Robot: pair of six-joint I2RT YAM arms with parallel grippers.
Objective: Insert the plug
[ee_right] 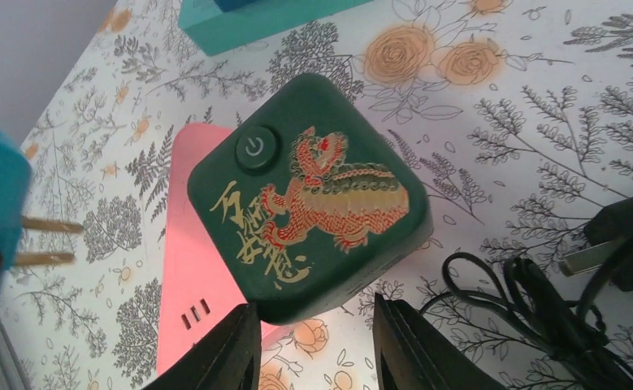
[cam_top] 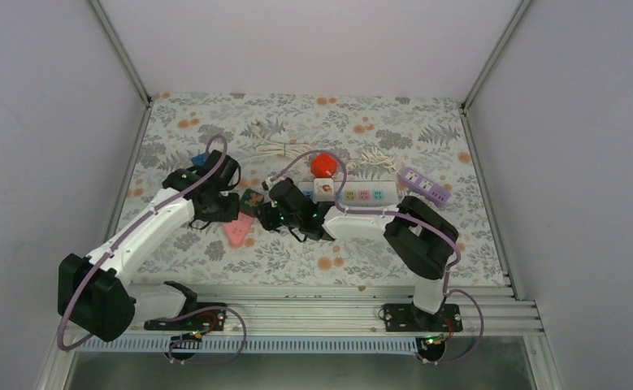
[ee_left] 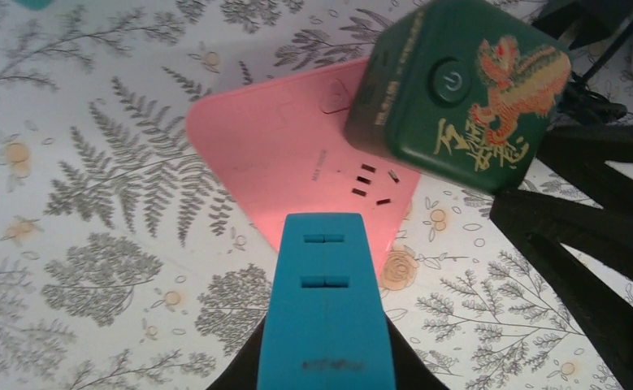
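At centre-left of the table [cam_top: 313, 122], item by item:

1. Plug [ee_left: 325, 309]. Blue, blocky, with two grooved marks on its upper face and a scuffed near end. Two brass prongs [ee_right: 53, 225] project side by side from its front, as the right wrist view shows. It is clamped in the left gripper [ee_left: 325, 370], whose dark fingers close on its rear flanks, and it is held above the cloth.

2. Pink socket board [ee_left: 288, 154]. Flat, with rounded corners, lying on the table. A cluster of small slots [ee_left: 366, 180] sits on its top face, directly ahead of the plug's front end and near it. The plug's long axis runs straight toward that cluster. The left arm carries the plug, so it is the arm placed for the insertion. The move probably calls for lining the prongs up with the slots and then pressing in.

3. Green cube [ee_right: 313, 211]. Dark green, with a power button and a gold-and-red beast emblem. It rests on the pink board's far corner, just beside the slots.

4. Right gripper [ee_right: 313, 325]. Its fingers are spread apart, flanking the cube's near corner. Contact cannot be told.

5. Black cable [ee_right: 524, 301]. It lies loose beside the right gripper.
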